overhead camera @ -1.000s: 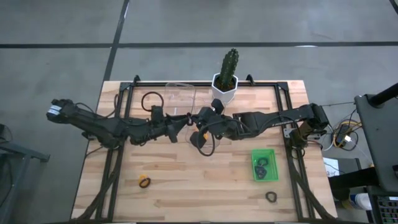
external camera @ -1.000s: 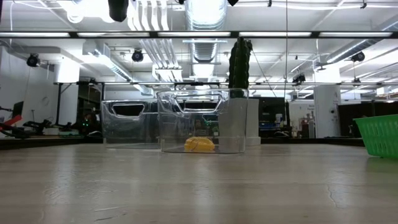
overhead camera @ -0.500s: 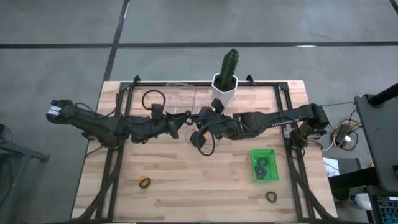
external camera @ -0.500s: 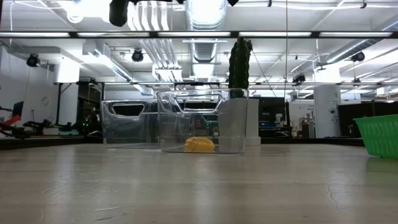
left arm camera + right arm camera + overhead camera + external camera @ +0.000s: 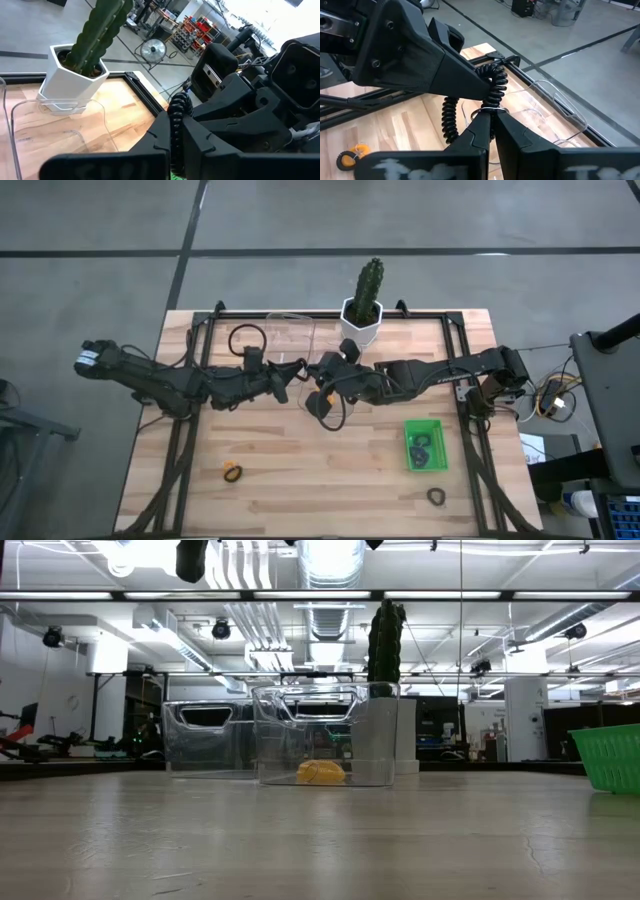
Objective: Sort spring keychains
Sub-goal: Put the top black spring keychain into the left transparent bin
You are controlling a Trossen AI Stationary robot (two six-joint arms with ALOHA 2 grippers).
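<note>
Both arms meet mid-desk [image 5: 300, 470], above the clear bins [image 5: 292, 335]. Left gripper [image 5: 293, 380] and right gripper [image 5: 318, 380] face each other, tips nearly touching. Between them hangs a black spring keychain [image 5: 492, 82]: in the right wrist view the right jaws are pressed together on its metal ring, and the left jaws pinch the coil from the other side. An orange keychain [image 5: 232, 472] lies on the desk near the front left edge, a black one [image 5: 435, 496] near the front right. The green basket [image 5: 424, 446] holds dark ones. A yellow item [image 5: 320, 772] sits in a clear bin. A cactus pot [image 5: 361, 322] stands at the back edge.
</note>
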